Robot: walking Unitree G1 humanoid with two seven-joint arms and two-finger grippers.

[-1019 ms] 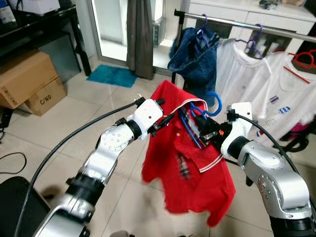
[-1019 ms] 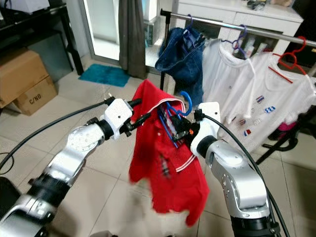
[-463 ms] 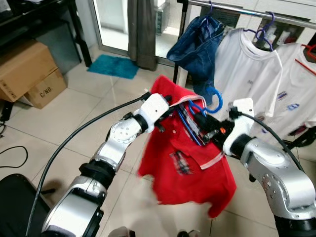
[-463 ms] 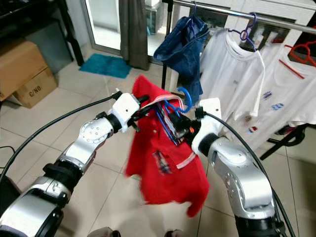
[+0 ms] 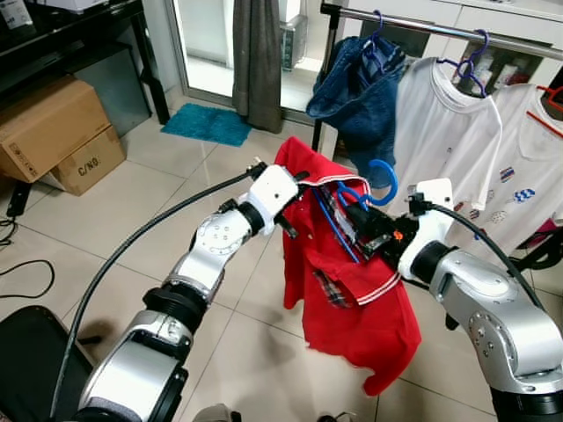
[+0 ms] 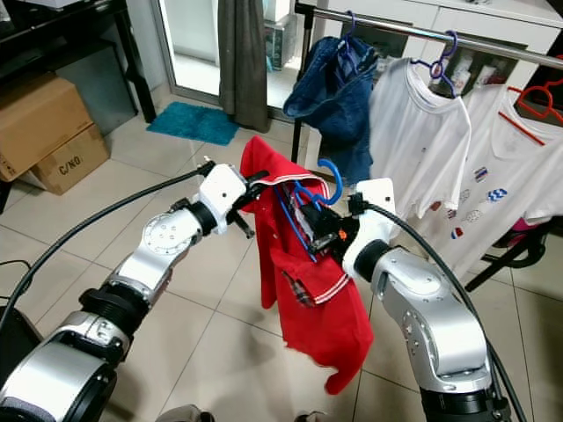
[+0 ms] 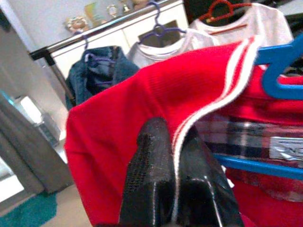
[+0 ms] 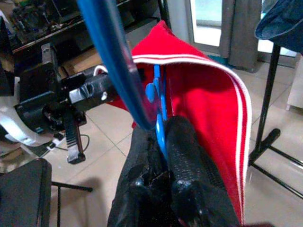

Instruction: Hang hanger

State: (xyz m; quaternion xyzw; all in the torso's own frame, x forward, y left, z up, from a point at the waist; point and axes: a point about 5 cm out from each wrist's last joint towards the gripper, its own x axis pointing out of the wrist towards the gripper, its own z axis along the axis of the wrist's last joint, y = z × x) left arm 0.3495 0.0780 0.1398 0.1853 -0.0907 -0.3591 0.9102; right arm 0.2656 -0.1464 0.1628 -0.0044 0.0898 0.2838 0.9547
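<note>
A blue hanger (image 5: 352, 207) carrying a red polo shirt (image 5: 352, 290) is held in mid-air between the two grippers, in front of the clothes rail (image 5: 457, 26). The right gripper (image 8: 163, 137) is closed on the blue hanger: in the right wrist view a blue bar of the hanger is pinched between its two black fingers (image 8: 187, 156), and the hook (image 5: 380, 180) rises just above the gripper, free of the rail. The left gripper (image 7: 174, 156) is closed on the white-striped collar edge of the red polo shirt, which is seen clamped between its fingers (image 7: 149, 165) in the left wrist view. The shirt's body hangs below both grippers, its hem well above the tiled floor (image 5: 158, 193).

Beyond the grippers, the rail bears a blue denim garment (image 5: 361, 88) directly behind the held hook, and to the right of it a white printed T-shirt (image 5: 435, 132) on a purple hanger (image 5: 466, 66). A further white shirt on a red hanger (image 5: 550, 97) is seen at the far right. Cardboard boxes (image 5: 53, 132) lie well to the left of the left gripper.
</note>
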